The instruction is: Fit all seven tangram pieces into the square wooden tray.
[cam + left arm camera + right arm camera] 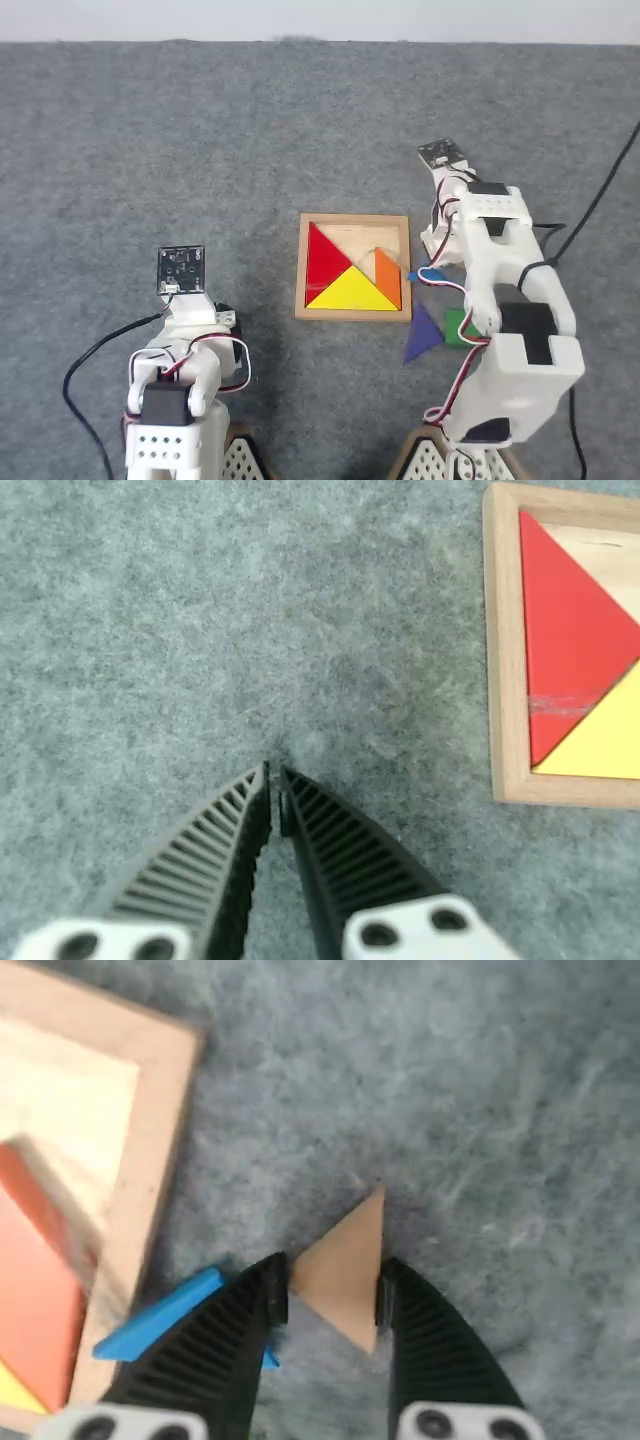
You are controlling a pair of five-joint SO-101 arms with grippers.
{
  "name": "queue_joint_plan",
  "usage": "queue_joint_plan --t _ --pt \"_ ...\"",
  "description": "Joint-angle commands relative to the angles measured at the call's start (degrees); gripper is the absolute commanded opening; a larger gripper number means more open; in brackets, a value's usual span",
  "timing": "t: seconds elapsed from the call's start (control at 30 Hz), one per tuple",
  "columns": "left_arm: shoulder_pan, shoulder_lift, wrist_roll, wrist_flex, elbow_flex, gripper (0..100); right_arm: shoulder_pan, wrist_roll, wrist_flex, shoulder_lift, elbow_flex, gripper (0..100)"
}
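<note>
- The right end effector (330, 1282) has its jaws pressed against two sides of the tan triangle (345, 1255), just outside the wooden tray (158, 1110). A blue piece (160, 1317) lies beside it.
- That triangle looks light, stiff and smooth. A pinch across its slanted edges could squirt it out, so a low hold near its middle seems safest.
- Already in the tray are the red triangle (325, 262), yellow triangle (352, 292) and orange parallelogram (388, 275).
- A purple triangle (424, 334) and a green piece (457, 326) lie on the grey bench (150, 150) by the right arm.
- The left end effector (272, 776) is closed on nothing, over bare bench beside the tray.
</note>
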Motion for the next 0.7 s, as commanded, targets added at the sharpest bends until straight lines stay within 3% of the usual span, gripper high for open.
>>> queue_joint_plan --t 0.0,0.3,0.67 --pt "-0.4 -1.1 -0.6 0.1 -0.7 1 0.4 -2.0 -0.3 -2.5 -1.6 9.6" --pt "-0.4 -1.1 -0.6 0.1 -0.7 1 -3.4 -4.7 6.5 -16.4 -1.2 9.4" --pt "-0.4 -1.1 -0.6 0.1 -0.7 1 -24.2 -16.2 8.5 -20.9 -1.6 9.4"
